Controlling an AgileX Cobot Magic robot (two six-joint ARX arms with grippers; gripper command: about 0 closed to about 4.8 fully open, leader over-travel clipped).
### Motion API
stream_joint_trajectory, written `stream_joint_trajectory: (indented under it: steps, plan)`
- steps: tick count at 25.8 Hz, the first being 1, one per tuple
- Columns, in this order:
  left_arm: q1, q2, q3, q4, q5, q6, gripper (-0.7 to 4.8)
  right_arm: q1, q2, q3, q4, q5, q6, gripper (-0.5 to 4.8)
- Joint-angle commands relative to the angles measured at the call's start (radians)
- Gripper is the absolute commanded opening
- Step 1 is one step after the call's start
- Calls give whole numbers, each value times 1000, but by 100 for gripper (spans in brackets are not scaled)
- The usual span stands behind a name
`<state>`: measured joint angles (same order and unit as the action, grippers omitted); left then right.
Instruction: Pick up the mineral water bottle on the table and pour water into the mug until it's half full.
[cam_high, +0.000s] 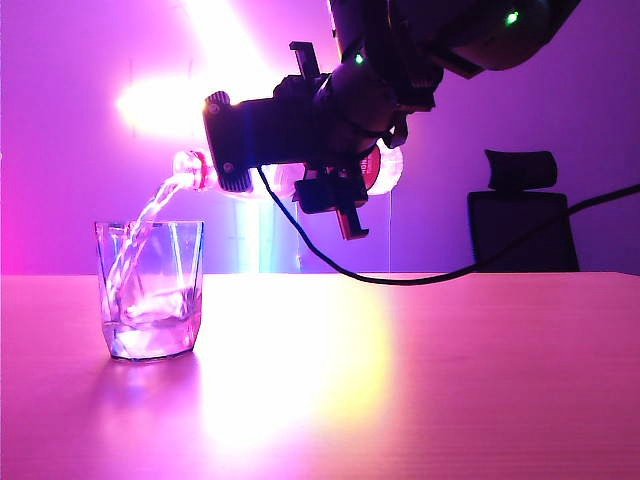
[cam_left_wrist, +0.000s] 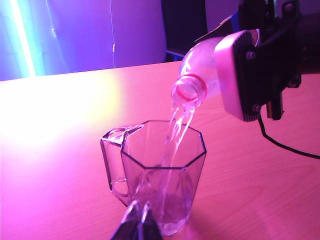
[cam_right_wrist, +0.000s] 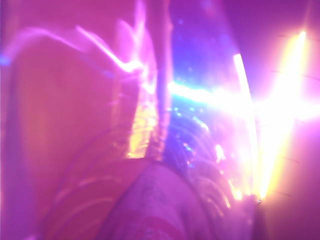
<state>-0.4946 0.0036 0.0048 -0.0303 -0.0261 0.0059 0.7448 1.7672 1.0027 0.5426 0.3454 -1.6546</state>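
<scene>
Nearest the exterior camera, the table (cam_high: 420, 380) fills the lower half of the frame, its surface washed pink with a bright glare patch at centre. Standing upright on it at lower left is the mug (cam_high: 150, 290), a clear faceted glass with a handle visible in the left wrist view; water (cam_high: 150, 335) lies in its bottom portion. Above and right of the mug, the right gripper (cam_high: 330, 165) holds the mineral water bottle (cam_high: 385, 170) tipped roughly level, fingers clamped on the bottle body, the red-ringed neck (cam_high: 195, 170) pointing left over the mug's rim. A thin stream (cam_high: 145, 215) falls from the neck into the mug. At the bottom edge of the left wrist view, the left gripper (cam_left_wrist: 139, 225) sits well short of the mug, its fingertips close together with nothing between them. Behind the table at right stands a dark office chair (cam_high: 522, 215), and a black cable (cam_high: 450, 268) hangs across in front of it.
</scene>
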Motion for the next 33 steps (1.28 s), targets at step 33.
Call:
stream_joint_trajectory:
  steps: [33]
  plan:
    - [1,2,4,9,4,-3,-2,-17,-10,11,51,18,-23,247]
